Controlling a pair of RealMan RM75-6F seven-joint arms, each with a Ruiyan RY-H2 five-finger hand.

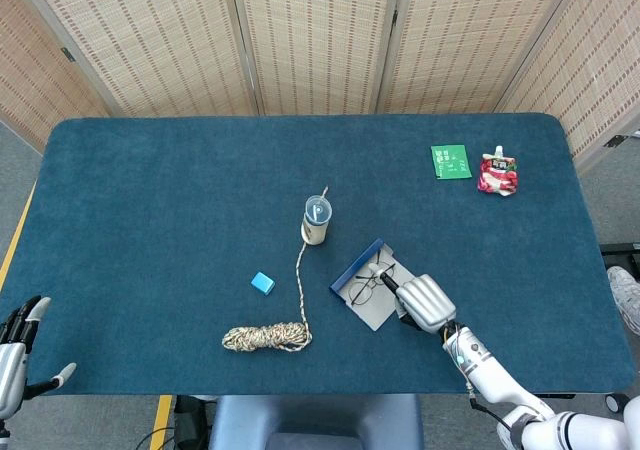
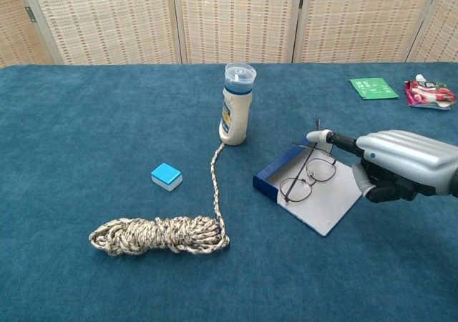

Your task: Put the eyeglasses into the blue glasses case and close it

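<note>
Blue carpet covers the whole table [image 1: 150,190], and my thin wire eyeglasses [image 2: 308,177] lie on the open blue glasses case [image 2: 312,187], partly on its pale inside flap. One arm of the glasses sticks up at the far end of the case. My right hand [image 2: 402,166] is low, just beside the case, with one finger stretched out to touch that end and the others curled in. It holds nothing. I should push the glasses gently so they fold flat and don't slide off. A white bottle [image 2: 237,114] stands behind the case, well clear. My left hand [image 1: 18,355] waits far off, fingers spread.
</note>
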